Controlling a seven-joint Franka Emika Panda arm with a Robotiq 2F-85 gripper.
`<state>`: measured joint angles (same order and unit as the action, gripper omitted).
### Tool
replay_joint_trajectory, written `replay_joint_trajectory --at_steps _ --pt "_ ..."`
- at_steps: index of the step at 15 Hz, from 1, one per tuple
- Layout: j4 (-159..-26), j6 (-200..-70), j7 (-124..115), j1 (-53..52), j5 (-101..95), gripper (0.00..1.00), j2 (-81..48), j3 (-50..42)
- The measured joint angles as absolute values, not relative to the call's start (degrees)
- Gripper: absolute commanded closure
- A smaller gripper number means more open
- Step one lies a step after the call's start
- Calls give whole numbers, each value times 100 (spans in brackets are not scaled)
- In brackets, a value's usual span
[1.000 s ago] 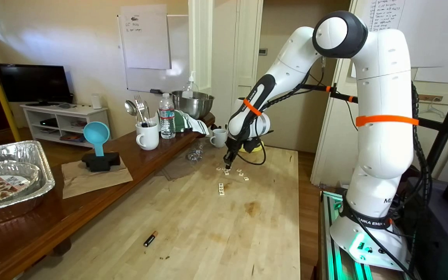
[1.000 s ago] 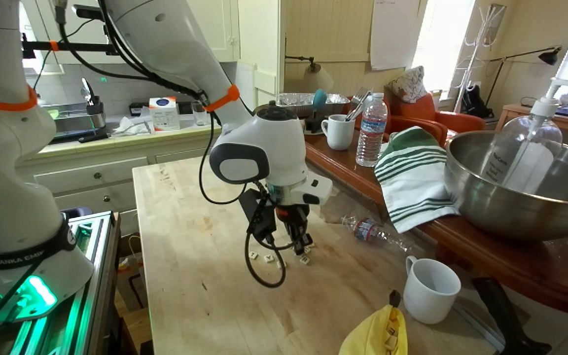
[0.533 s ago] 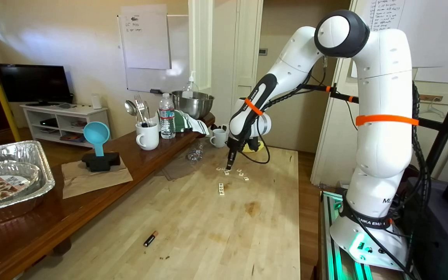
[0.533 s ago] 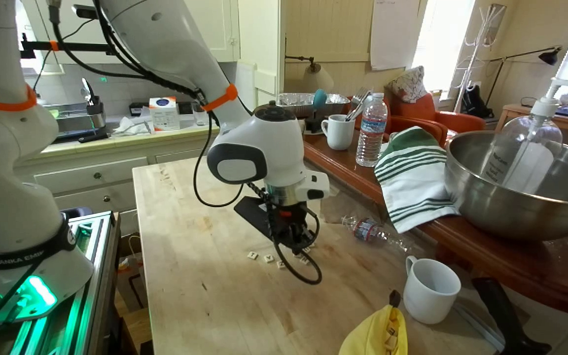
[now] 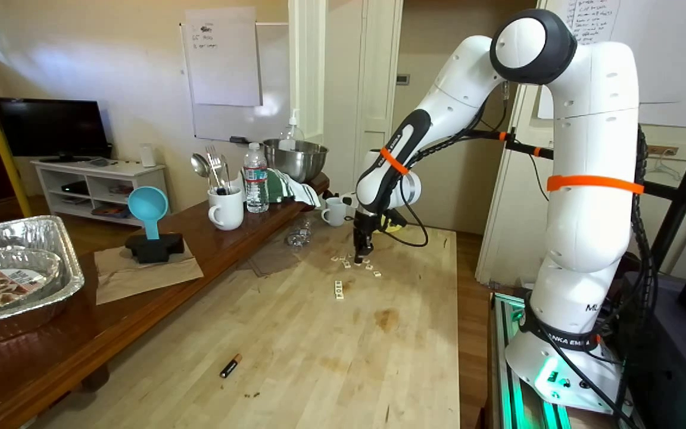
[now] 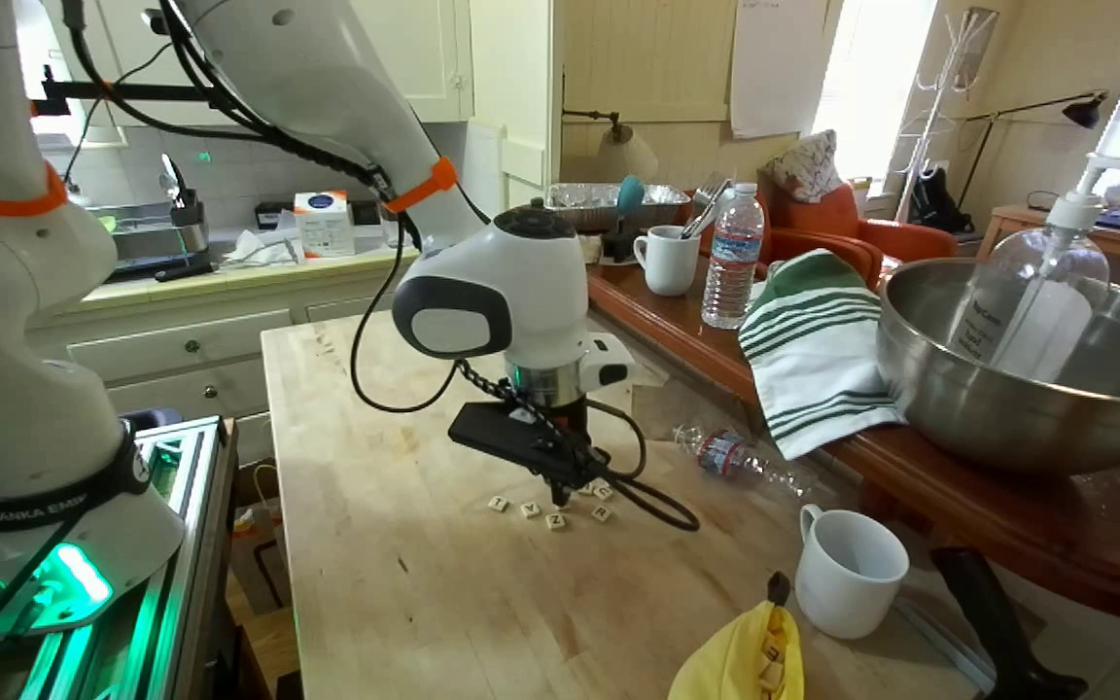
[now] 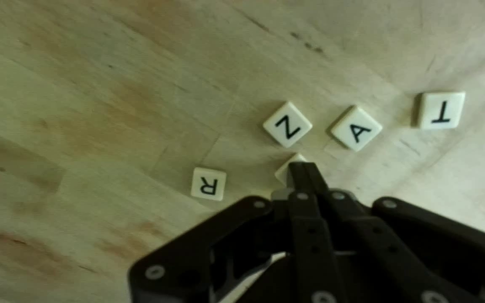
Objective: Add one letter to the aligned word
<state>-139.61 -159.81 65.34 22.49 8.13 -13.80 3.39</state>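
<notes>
The aligned word (image 5: 339, 289), a short straight row of pale lettered tiles, lies flat on the table (image 5: 295, 333).

Bent at the elbow (image 5: 532, 46), high above the Panda base (image 5: 548, 369).
Slopes down the forearm (image 5: 438, 107), away from the base; points the Robotiq gripper (image 7: 304, 167) downward, well apart from the base, with fingertips (image 7: 297, 171) touching.
</notes>
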Motion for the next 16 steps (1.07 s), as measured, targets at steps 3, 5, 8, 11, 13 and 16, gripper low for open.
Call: replay_joint_trajectory --at_steps 3,5,8,11,13,16 --pt "-14051 -15733 7164 2227 812 100 -1270 329" --pt "-14116 -15715 7447 2161 797 100 -1219 289" --pt "-14161 -15715 7683 2027 696 100 -1187 216" --pt "-14170 -15715 7798 1885 505 100 -1181 158" --pt "-14170 -15715 7824 1784 353 100 -1181 138" --pt "-14171 -15719 7821 1622 109 100 -1181 111"
